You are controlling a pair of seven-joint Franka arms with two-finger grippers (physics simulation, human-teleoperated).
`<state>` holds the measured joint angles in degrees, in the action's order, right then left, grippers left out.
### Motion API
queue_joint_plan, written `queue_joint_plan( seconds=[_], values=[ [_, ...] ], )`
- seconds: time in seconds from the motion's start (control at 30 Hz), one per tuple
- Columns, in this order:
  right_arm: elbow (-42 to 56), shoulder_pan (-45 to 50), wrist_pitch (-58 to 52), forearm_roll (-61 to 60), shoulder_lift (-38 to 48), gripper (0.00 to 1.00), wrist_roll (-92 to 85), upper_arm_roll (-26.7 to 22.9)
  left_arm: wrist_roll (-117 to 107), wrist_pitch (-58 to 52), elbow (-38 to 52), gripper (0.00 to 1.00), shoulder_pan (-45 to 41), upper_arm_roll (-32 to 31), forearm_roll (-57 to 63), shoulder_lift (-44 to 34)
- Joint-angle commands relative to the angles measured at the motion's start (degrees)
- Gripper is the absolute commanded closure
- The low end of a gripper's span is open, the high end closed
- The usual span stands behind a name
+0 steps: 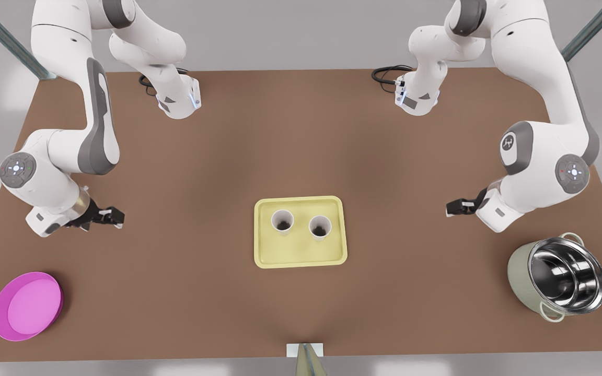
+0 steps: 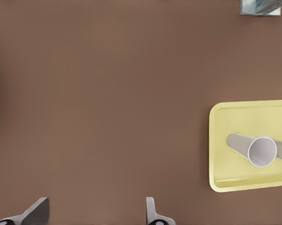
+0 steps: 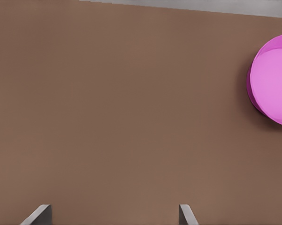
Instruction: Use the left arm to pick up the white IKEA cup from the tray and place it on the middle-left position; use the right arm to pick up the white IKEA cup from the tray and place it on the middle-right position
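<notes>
The bench (image 1: 301, 130) has a flat, matte brown top with no visible seams or markings. It spans nearly the full width of the front view, and its far edge runs straight below a pale grey wall (image 1: 290, 31). Two grey-green metal struts cross the upper corners diagonally, one at the front view's left (image 1: 6, 36) and one at the front view's right (image 1: 593, 28). A small white bracket (image 1: 305, 350) sits at the middle of the near edge, with a further strut (image 1: 309, 365) extending from it. Lighting is soft and even, casting faint shadows on the bench.
</notes>
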<state>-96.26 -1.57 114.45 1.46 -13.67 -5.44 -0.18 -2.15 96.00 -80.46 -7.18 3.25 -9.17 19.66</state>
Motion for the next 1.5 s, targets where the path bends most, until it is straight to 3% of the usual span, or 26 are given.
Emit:
queue_joint_plan(
  seconds=[0.0, 0.1, 0.2, 0.27, 0.3, 0.33, 0.43, 0.6, 0.7, 0.93, 1.47],
  values=[
    [0.02, 0.08, 5.96, -0.06, 0.05, 0.0, -4.14, 0.0, 2.07, 4.99, -0.13, 0.0, -0.12, 0.09, 0.21, -0.15],
    [0.11, 4.47, 5.96, 0.12, -1.18, 0.0, -4.14, 0.27, 1.45, 5.6, 0.92, 0.0, -6.18, -0.17, 5.47, 1.87],
    [0.63, 14.22, 5.69, -0.06, -2.76, 0.0, -2.3, 0.27, -19.53, 5.78, 1.8, 0.0, -17.61, -0.17, 10.31, 4.33],
    [1.43, 17.92, 5.61, 0.03, -3.65, 0.0, 3.07, 0.27, -36.4, 8.06, 8.2, 0.0, -21.65, -0.17, 9.79, 11.17],
    [1.43, 17.92, 4.73, -1.55, -3.64, 0.0, 4.21, 4.48, -41.0, 11.22, 10.59, 0.0, -22.8, -0.61, 9.0, 14.53],
    [1.51, 18.01, 4.73, -1.38, -3.99, 0.0, 5.0, 5.01, -40.83, 11.49, 10.33, 0.0, -22.8, -0.88, 8.12, 15.41],
    [13.8, 22.57, -3.53, -0.94, -12.07, 0.0, 11.41, 6.95, -48.2, 18.51, 10.5, 0.0, -25.87, -1.41, 8.38, 19.8],
    [22.78, 26.62, -3.98, -0.94, -18.67, 0.0, 17.13, 6.95, -52.34, 27.84, 13.93, 0.0, -27.45, -1.67, 8.91, 26.31],
    [29.11, 28.73, -6.26, -0.94, -23.15, 0.0, 20.03, 6.95, -52.16, 27.66, 11.73, 0.0, -29.47, -1.67, 9.08, 26.31],
    [27.97, 29.79, -5.12, 1.61, -27.02, 0.0, 21.0, 6.86, -48.56, 28.63, 2.42, 0.0, -28.68, -1.32, 8.82, 22.62],
    [27.0, 31.11, -1.51, 1.52, -33.44, 0.0, 20.65, 6.95, -48.38, 29.68, -1.19, 0.0, -29.56, -1.32, 9.17, 23.58]
  ],
)
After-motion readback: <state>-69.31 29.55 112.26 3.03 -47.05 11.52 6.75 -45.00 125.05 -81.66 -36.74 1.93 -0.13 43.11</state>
